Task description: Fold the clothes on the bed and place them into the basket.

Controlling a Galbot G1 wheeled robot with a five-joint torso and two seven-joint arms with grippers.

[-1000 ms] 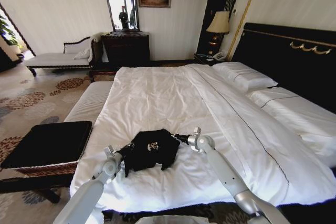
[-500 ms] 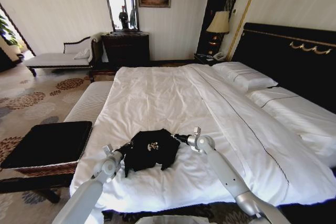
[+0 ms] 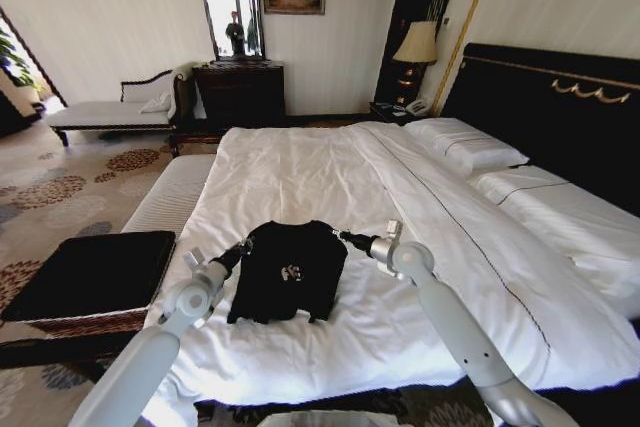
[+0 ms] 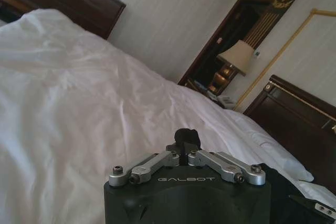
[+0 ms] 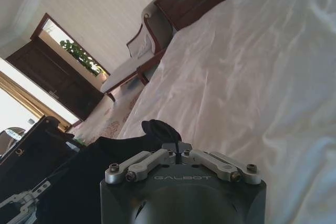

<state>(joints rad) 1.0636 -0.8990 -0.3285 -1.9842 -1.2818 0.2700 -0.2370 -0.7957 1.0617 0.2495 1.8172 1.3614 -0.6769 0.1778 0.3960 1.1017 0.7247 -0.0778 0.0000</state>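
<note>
Since a second ago both tools have lifted and drawn the T-shirt (image 3: pixel 287 272) up the bed (image 3: pixel 300 177), stretched between them. Left tool (image 3: pixel 243 246) and right tool (image 3: pixel 345 238) each appear pinched on a top corner. Basket (image 3: pixel 92 277) awaits; folding unfinished.

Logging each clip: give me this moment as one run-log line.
left gripper: shut on T-shirt corner | right gripper: shut on opposite corner | T-shirt: stretched over bed | basket: no shirt

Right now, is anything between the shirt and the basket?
Yes, the left claw and its arm. The shirt hangs over the bed, pinched by the left claw and right claw; the basket stands beside the bed, past the left claw.
</note>
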